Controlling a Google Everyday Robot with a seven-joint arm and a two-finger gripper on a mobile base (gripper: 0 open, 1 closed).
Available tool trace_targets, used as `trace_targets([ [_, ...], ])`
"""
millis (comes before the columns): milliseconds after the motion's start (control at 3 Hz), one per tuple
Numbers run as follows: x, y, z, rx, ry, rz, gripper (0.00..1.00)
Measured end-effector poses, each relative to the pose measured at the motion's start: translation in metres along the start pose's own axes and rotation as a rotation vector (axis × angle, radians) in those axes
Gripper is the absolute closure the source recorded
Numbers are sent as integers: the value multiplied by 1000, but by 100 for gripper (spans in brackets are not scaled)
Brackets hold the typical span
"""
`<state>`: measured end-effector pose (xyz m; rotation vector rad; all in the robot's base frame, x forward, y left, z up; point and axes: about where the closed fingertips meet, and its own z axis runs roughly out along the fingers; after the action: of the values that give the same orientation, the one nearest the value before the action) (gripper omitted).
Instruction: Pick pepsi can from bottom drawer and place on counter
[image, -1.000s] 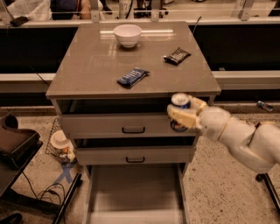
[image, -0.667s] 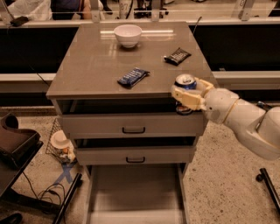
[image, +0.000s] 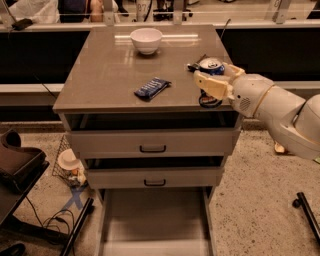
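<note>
My gripper (image: 214, 80) reaches in from the right and is shut on the pepsi can (image: 210, 66), a dark blue can with a silver top. It holds the can upright just above the right front part of the counter (image: 110, 70). The can's middle is hidden behind the cream fingers (image: 212, 87). The bottom drawer (image: 152, 222) is pulled out below the cabinet and its grey floor shows nothing in it.
A white bowl (image: 146, 39) stands at the back of the counter. A flat blue snack wrapper (image: 151, 88) lies near the middle front. A black packet (image: 194, 65) lies partly hidden behind the can. The two upper drawers (image: 152, 145) are slightly open. Clutter and cables lie on the floor at left.
My gripper has lifted the can from in front of the top drawer up and over the counter's right front edge.
</note>
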<state>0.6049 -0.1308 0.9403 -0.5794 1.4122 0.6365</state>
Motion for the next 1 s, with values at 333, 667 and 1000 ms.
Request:
trace_targets([
  [333, 1, 9, 9, -9, -13, 31, 100],
  [667, -32, 37, 70, -59, -91, 68, 100],
  [1000, -62, 60, 124, -78, -127, 69, 100],
])
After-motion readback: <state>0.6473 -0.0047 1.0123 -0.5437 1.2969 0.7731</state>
